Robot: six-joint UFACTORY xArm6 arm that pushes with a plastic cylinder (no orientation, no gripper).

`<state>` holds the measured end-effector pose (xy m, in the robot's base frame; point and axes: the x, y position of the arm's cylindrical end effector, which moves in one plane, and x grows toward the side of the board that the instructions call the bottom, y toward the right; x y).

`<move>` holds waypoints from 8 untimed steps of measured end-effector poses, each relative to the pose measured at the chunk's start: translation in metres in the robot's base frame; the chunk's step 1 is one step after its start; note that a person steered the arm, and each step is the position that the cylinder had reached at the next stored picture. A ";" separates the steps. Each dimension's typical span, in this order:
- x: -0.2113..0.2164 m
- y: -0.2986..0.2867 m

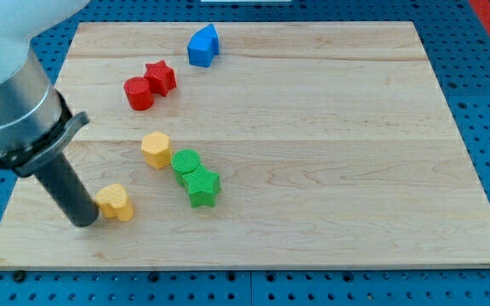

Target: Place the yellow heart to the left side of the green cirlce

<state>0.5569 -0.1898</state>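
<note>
The yellow heart [115,202] lies near the board's lower left. My tip [84,221] rests on the board right against the heart's left side. The green circle [186,163] sits to the heart's upper right, at the board's middle left. A green star [202,188] touches the circle's lower right. A yellow hexagon [156,150] sits just to the circle's upper left, close to it.
A red cylinder [139,93] and a red star [161,77] touch each other at the upper left. A blue block [202,45] stands near the top edge. The wooden board [330,153] lies on a blue perforated table. The arm's body fills the view's upper left.
</note>
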 end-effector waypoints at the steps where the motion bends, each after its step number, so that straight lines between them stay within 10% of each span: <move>1: -0.004 0.023; 8: -0.030 0.055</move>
